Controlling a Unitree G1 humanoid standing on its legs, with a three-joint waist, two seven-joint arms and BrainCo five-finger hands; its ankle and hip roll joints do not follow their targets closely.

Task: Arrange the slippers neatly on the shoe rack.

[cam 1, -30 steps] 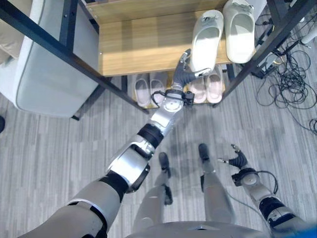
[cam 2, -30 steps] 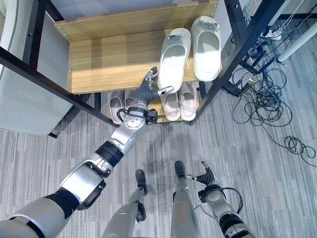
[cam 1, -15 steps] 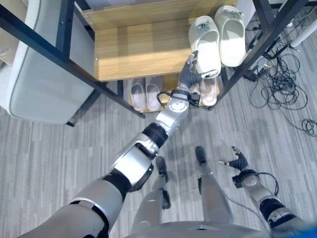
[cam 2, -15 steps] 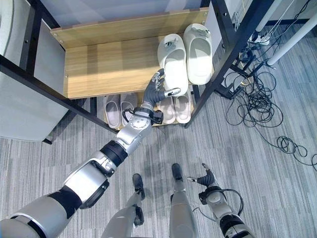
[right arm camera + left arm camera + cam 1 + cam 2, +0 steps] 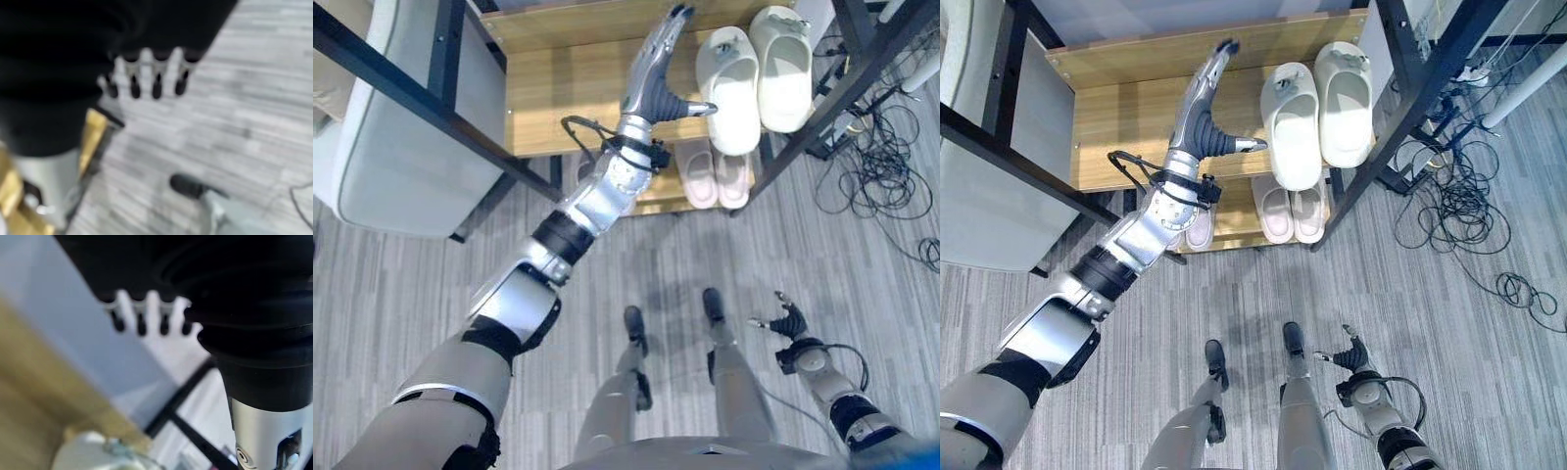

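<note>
Slippers on rack, both hands empty

Left hand (image 5: 658,73) is raised over the wooden top shelf (image 5: 568,83) of the shoe rack (image 5: 1116,108), fingers straight and spread, thumb sticking out toward the white slippers. Thumb tip sits just beside the nearer slipper; can't tell if it touches. Nothing in the hand. Left wrist view agrees: fingers (image 5: 142,316) extended in a row, nothing held, shelf wood and a blurred white slipper toe past them.

White slippers (image 5: 759,69) are on the top shelf at its right end, side by side and touching along their inner edges, toes pointing away from the robot. The left one of the pair overhangs the shelf's front edge a bit more than the right one.

Lower shelf: pink slippers (image 5: 1294,211) side by side under the white pair. Another pale slipper (image 5: 1198,227) shows further left on that shelf, mostly hidden behind the left forearm.

Right hand (image 5: 788,320) hangs low over the grey floor (image 5: 862,255), well apart from the rack, fingers loosely open, holding nothing. Right wrist view shows the fingers (image 5: 156,73) relaxed above floor planks.

Grey sofa (image 5: 401,147) stands left of the rack. Black rack frame posts (image 5: 1410,88) run along the right side.
</note>
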